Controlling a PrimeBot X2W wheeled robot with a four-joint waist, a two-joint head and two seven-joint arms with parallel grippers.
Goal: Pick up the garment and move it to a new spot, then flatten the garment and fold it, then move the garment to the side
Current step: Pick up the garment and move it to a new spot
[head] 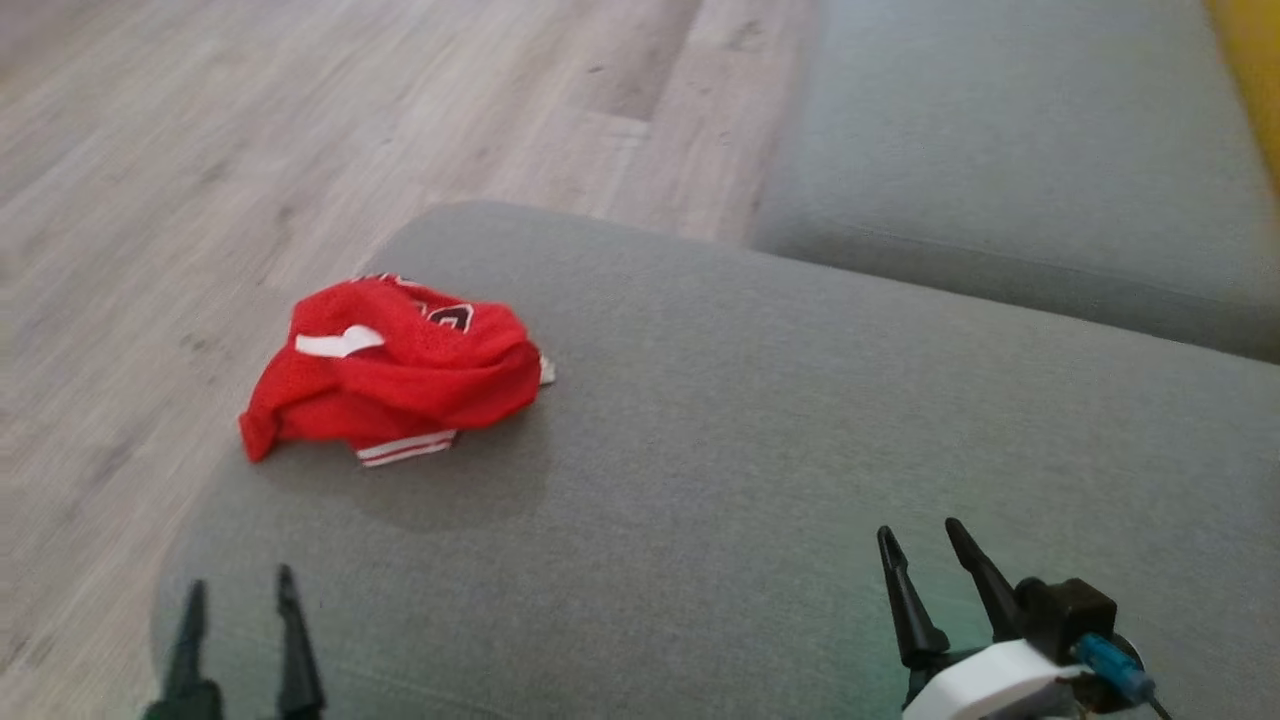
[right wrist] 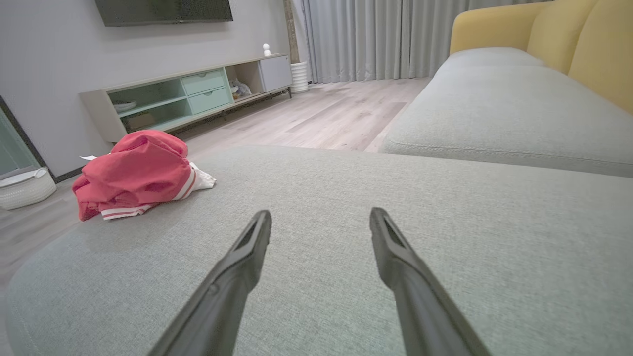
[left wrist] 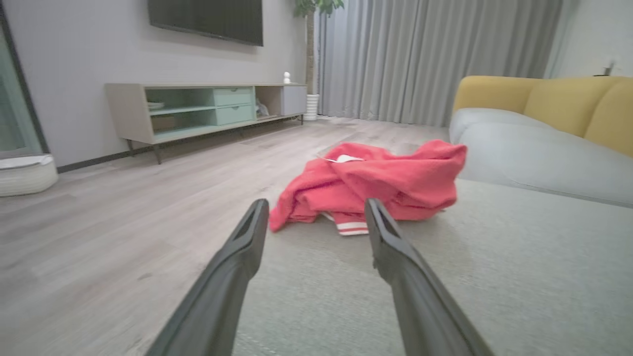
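The garment (head: 390, 375) is a red mesh jersey with white trim, bunched in a heap near the far left corner of the grey sofa cushion (head: 760, 430). In the left wrist view the garment (left wrist: 376, 183) lies just beyond my left gripper (left wrist: 316, 207), whose fingers stand apart with nothing between them. That left gripper (head: 240, 590) sits low at the cushion's near left edge. My right gripper (head: 920, 535) is open and empty over the near right of the cushion, well away from the jersey. The right wrist view has the garment (right wrist: 133, 173) far to the left of my right gripper (right wrist: 320, 217).
Pale wood floor (head: 200, 150) lies left of and beyond the cushion. A second grey seat cushion (head: 1010, 160) with a yellow backrest (right wrist: 554, 29) runs along the right. A low TV cabinet (left wrist: 198, 106), a white basket (left wrist: 24, 173) and curtains stand at the wall.
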